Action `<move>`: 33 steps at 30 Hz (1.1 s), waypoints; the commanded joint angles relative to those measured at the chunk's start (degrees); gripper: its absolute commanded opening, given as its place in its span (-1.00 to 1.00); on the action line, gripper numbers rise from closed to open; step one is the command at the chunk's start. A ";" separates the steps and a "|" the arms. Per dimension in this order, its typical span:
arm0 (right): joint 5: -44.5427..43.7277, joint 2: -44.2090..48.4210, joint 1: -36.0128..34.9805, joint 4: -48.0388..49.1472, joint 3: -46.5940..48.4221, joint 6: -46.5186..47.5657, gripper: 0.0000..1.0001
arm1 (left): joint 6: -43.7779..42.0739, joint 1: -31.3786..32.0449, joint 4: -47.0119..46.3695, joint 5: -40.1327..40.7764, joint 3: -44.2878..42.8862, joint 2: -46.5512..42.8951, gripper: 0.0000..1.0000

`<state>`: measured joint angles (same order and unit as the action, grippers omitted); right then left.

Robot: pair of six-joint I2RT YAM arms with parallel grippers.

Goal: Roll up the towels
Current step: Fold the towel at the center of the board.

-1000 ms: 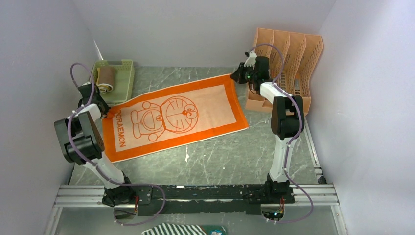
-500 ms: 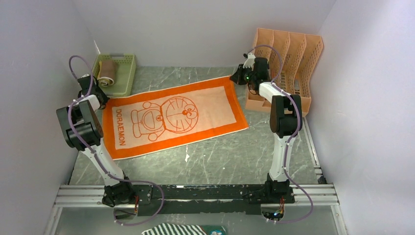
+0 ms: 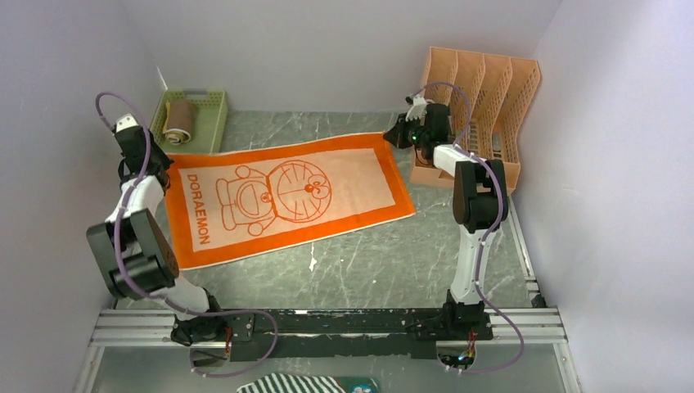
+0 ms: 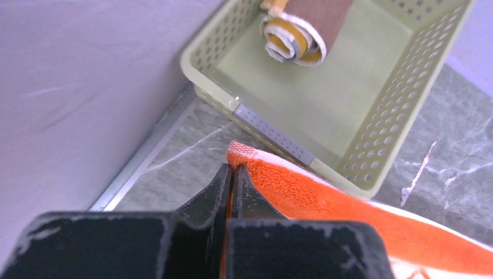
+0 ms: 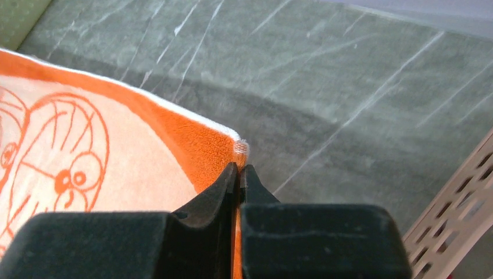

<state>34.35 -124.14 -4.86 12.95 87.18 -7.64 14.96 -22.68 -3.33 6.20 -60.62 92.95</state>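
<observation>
The large orange-bordered towel with the cartoon and "DORAEMON" lettering is spread out, its far edge held up off the grey marbled table. My left gripper is shut on its far-left corner, and the left wrist view shows orange cloth pinched between the closed jaws of the left gripper. My right gripper is shut on the far-right corner, and in the right wrist view the towel runs off to the left of the right gripper. The smaller yellow-tan towel lies rolled in the basket.
A pale green basket stands at the back left, just behind the towel's corner, and it shows in the upper part of the left wrist view. An orange slotted rack stands at the back right beside the right arm. Walls close in on three sides.
The left arm has swung back and to the left, pulling the towel's left corner with it. That corner is now held up close to the basket's front edge. The right gripper has barely moved.
</observation>
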 commanded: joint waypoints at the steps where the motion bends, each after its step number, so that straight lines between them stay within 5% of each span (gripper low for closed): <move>1: 1.83 4.66 0.80 6.17 -6.03 1.47 -1.00 | 0.03 -0.15 -2.62 4.65 6.76 -8.18 -0.86; 18: -6.68 21.95 2.96 6.08 -27.42 -9.09 -1.00 | 16.33 -0.22 10.21 14.11 29.40 -37.11 -0.86; 33: -11.71 30.08 3.11 0.32 -39.57 -9.49 -0.99 | 35.67 -0.21 28.71 15.47 31.59 -38.18 -0.87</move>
<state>25.43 -98.87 -2.20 13.58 49.71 -17.10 43.66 -22.68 18.46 20.86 -29.15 55.18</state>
